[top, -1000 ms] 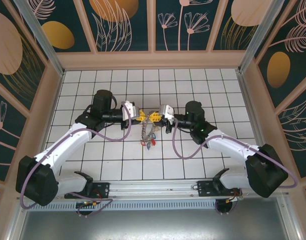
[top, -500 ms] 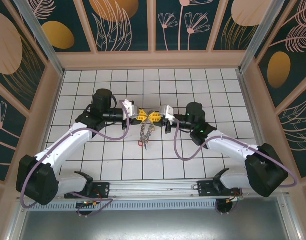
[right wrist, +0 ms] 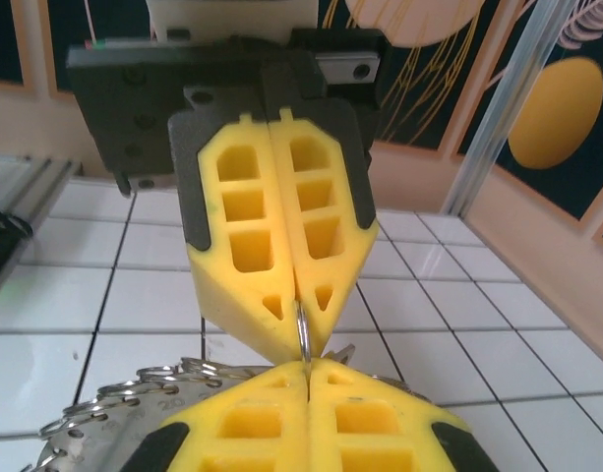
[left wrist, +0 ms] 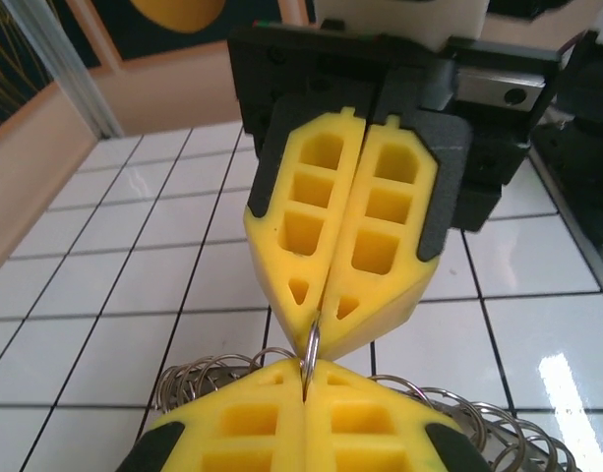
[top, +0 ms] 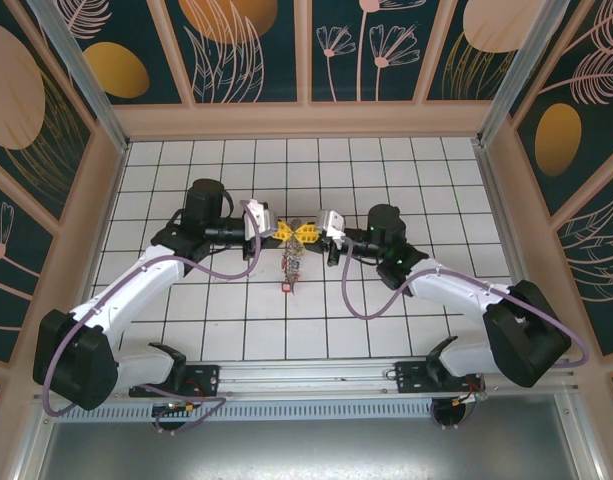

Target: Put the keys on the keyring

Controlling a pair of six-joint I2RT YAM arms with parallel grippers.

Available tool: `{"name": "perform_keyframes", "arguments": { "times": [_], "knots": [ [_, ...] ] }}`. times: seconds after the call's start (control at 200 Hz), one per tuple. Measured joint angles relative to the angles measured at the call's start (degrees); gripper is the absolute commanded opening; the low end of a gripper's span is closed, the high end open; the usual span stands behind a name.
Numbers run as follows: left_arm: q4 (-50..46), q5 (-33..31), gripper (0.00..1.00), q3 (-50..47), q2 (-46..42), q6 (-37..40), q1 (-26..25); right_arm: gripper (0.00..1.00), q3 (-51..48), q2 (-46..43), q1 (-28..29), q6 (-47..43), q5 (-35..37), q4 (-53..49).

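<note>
My left gripper (top: 286, 231) and right gripper (top: 308, 232) meet tip to tip above the middle of the tiled table. Both are shut on the same thin silver stretch of the keyring (left wrist: 312, 344), pinched between the yellow pads of each. In the right wrist view the keyring (right wrist: 303, 332) runs straight from my own jaws into the left gripper's fingers (right wrist: 252, 236). The keys (top: 290, 266) hang below in a narrow bunch with a red tag at the bottom. Their small silver rings (left wrist: 198, 379) fan out under the jaws. A flat grey key (right wrist: 94, 433) shows at the lower left.
White tiled table (top: 416, 180) with wooden walls all round. Both arms reach inward from the near edge, purple cables looping beside them. The metal rail (top: 306, 375) with the arm bases runs along the front.
The hanging bunch of keys has drawn in from a loose spread to a tighter cluster and shifted slightly left. The right gripper has edged left toward the left one.
</note>
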Motion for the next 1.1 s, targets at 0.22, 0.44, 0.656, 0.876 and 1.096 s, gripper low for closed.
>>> {"name": "perform_keyframes", "arguments": {
  "times": [0.22,0.44,0.656,0.876,1.096],
  "knots": [
    [-7.5,-7.6,0.00,1.2,0.0,5.2,-0.3,0.27,5.0,-1.5,0.2,-9.9,1.8,-18.4],
    [-11.4,-10.8,0.00,2.3,0.3,8.2,-0.7,0.28,11.1,-0.5,0.2,-14.5,1.8,-26.6],
    [-13.5,-12.1,0.00,4.3,1.1,10.1,-1.6,0.28,12.6,2.6,0.2,-15.3,0.9,-27.5],
    [-14.0,-12.0,0.00,4.6,1.2,10.7,-1.6,0.26,12.6,4.9,0.2,-15.8,0.3,-27.9],
    [-15.1,-12.3,0.00,4.9,1.8,10.9,-2.2,0.24,12.7,4.9,0.2,-15.8,-0.7,-27.7]
  ]
}}
